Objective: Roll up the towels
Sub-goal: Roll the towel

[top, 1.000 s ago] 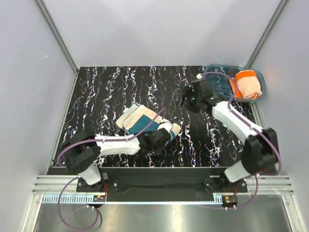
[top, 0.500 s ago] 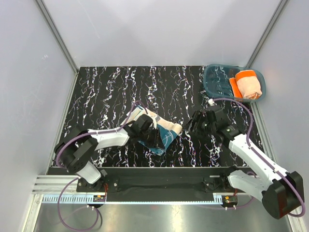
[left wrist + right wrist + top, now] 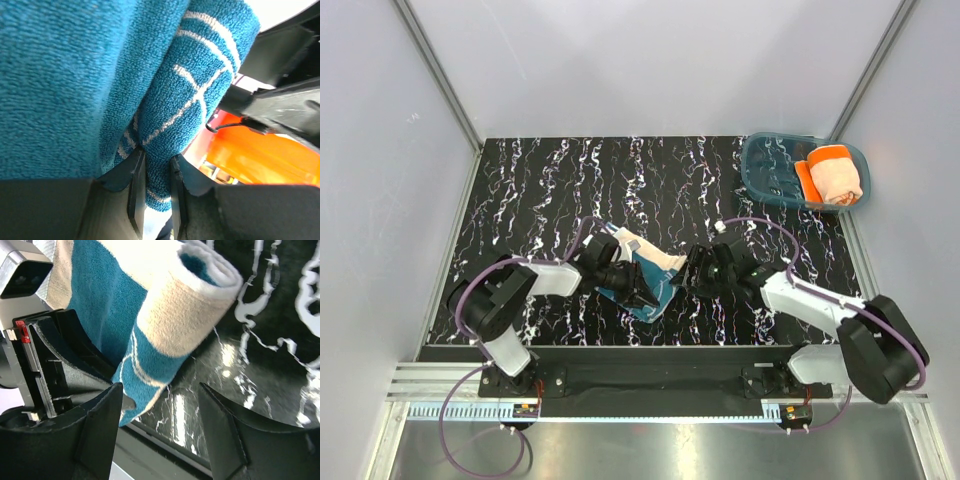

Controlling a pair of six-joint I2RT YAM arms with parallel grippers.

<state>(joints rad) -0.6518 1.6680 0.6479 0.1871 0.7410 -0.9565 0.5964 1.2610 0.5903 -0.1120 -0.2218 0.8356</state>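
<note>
The dark teal towel [image 3: 642, 268] lies half rolled near the middle of the table, cream back showing at its right end [image 3: 185, 305]. My left gripper [image 3: 636, 291] is shut on a fold of its teal edge [image 3: 159, 170], pinched between both fingers. Open and empty, my right gripper [image 3: 697, 272] sits just right of the roll, whose lower corner [image 3: 132, 385] hangs by the left finger. The orange towel [image 3: 837, 176] lies rolled in the blue tray [image 3: 772, 172] at the back right.
The table is black marble-patterned [image 3: 530, 190] with grey walls on three sides. A metal rail [image 3: 650, 355] runs along the near edge by the arm bases. My left gripper's black body [image 3: 60, 355] stands close beside my right gripper.
My right arm swung from beside the tray down to the teal towel's right end. My left gripper stayed nearly in place, still holding the towel, which turned toward the near edge.
</note>
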